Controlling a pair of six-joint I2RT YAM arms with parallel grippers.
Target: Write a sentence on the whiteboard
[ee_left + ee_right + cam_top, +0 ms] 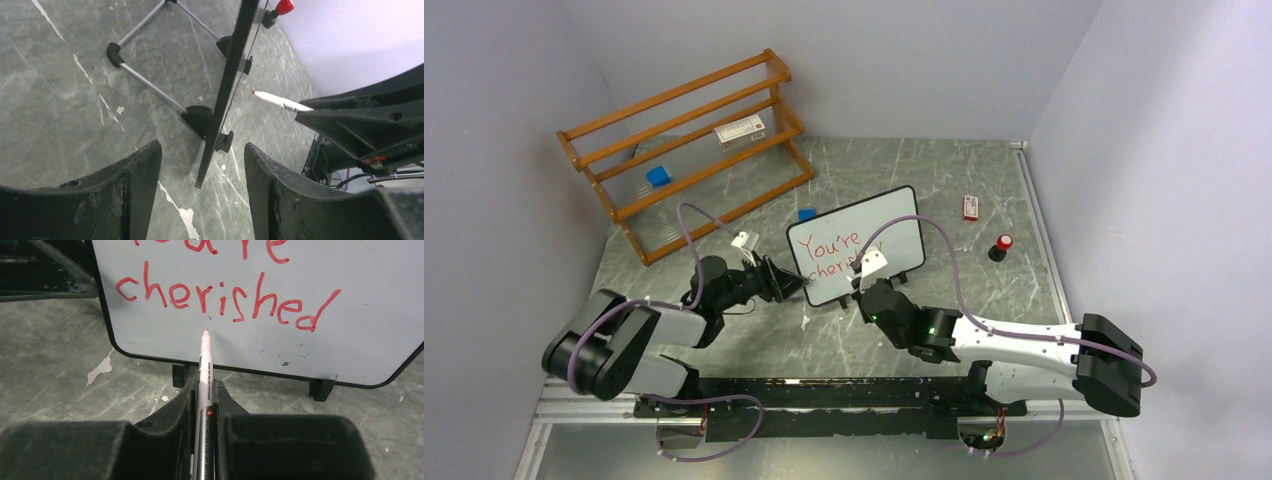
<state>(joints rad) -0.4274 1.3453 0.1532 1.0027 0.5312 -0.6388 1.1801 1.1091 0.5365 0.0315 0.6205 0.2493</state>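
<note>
From above, the board (894,215) stands upright on its feet near the middle of the table, face toward the arms. The sentence (829,243) shows in red: "You're" on top, with a second line partly hidden behind the right gripper (864,272). The left gripper (792,285) sits at the board's lower left corner.

The left wrist view has the board (227,85) edge-on. The left gripper (202,170) has its jaws spread, one on either side of that edge, neither touching it as far as I can see. The marker (275,99) points at the board's face from the right.

In the right wrist view, the right gripper (205,405) is pinched tight on the marker (205,365). "cherished" is written out in full. The tip sits below it, toward the left of the bare strip, and I cannot tell whether it touches.

I'd say two lines are done. Any closing line remains, and the blank strip at the bottom has room for one.
</note>
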